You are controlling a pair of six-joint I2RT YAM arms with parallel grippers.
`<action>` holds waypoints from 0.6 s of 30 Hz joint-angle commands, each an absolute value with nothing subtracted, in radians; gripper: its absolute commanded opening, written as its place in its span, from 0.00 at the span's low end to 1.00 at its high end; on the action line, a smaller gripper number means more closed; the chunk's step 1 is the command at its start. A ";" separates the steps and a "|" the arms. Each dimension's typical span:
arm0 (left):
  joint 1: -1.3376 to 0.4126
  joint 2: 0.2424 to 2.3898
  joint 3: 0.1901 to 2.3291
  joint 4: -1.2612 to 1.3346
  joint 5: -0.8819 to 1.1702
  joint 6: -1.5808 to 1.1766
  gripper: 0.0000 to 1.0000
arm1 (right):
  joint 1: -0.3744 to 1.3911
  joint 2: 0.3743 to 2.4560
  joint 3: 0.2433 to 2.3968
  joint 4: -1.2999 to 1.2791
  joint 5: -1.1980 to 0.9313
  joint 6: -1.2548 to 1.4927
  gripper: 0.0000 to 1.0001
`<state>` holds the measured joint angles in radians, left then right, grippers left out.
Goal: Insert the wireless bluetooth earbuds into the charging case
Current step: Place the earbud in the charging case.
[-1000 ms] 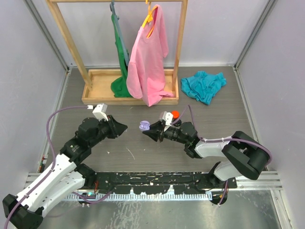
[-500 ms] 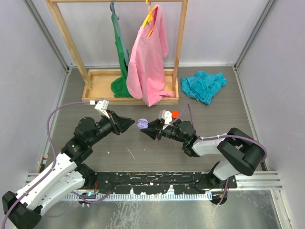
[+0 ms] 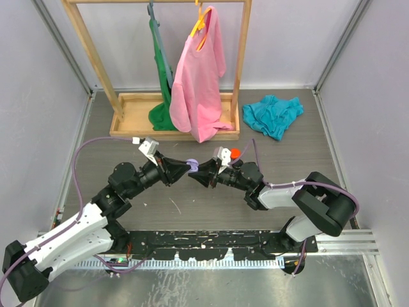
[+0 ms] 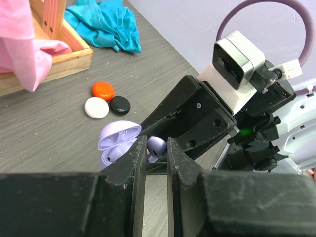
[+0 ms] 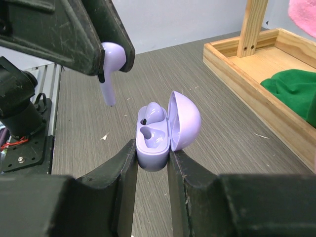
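My left claw (image 4: 156, 143) pinched a lilac bud (image 5: 109, 74), stem down, just beside the case (image 5: 155, 133) and a little higher. My right claw (image 5: 151, 150) clamped that case by its base, lid tipped open, one bud apparently seated inside. Both met over the mid-table (image 3: 204, 214). Beyond stood the wooden rack (image 3: 176, 135) with a pink shirt (image 3: 198, 83), a teal cloth (image 3: 273, 116) lying to its right.

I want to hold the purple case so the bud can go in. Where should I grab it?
Pinch the lilac case by its lower half, coming low from the side, as the right gripper does. Its lid stands open and the sockets face up, so gripping low leaves the top free for the lilac earbud in the left gripper.
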<state>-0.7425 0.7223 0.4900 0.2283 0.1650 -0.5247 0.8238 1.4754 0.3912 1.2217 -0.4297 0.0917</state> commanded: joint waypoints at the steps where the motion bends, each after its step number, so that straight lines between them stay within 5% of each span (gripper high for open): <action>1: -0.779 0.718 0.487 0.337 0.106 -0.418 0.16 | 0.830 1.431 0.425 1.294 -0.441 0.108 0.01; 18: -0.813 0.778 0.434 0.457 0.051 -0.371 0.14 | 0.830 1.426 0.421 1.308 -0.456 0.122 0.01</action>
